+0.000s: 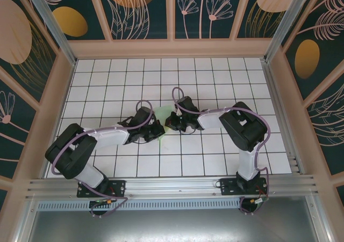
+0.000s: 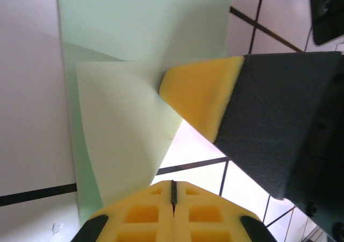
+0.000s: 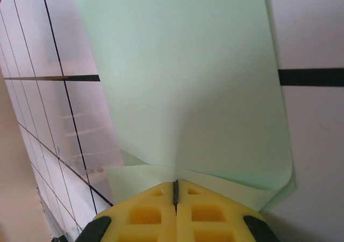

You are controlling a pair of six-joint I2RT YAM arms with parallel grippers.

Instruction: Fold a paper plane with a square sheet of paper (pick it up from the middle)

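The square sheet of paper [image 1: 161,114] is pale mint-green and lies mid-table, mostly hidden under both grippers. In the left wrist view the sheet [image 2: 140,32] has a flap [image 2: 123,123] folded over and lifted. My left gripper [image 2: 173,187] is shut, its tips beside the flap's edge over white tile. My right gripper [image 3: 175,185] is shut, its tips against the sheet [image 3: 183,64] where a soft crease runs into them; its yellow finger [image 2: 201,99] touches the flap's corner. From above, the left gripper [image 1: 159,130] and right gripper [image 1: 171,122] stand almost tip to tip.
The white grid-tiled table [image 1: 215,80] is boxed in by wooden-framed walls [image 1: 172,48] at the back and both sides. An aluminium rail [image 1: 172,188] carrying both arm bases runs along the near edge. Open tiles lie behind and to either side of the grippers.
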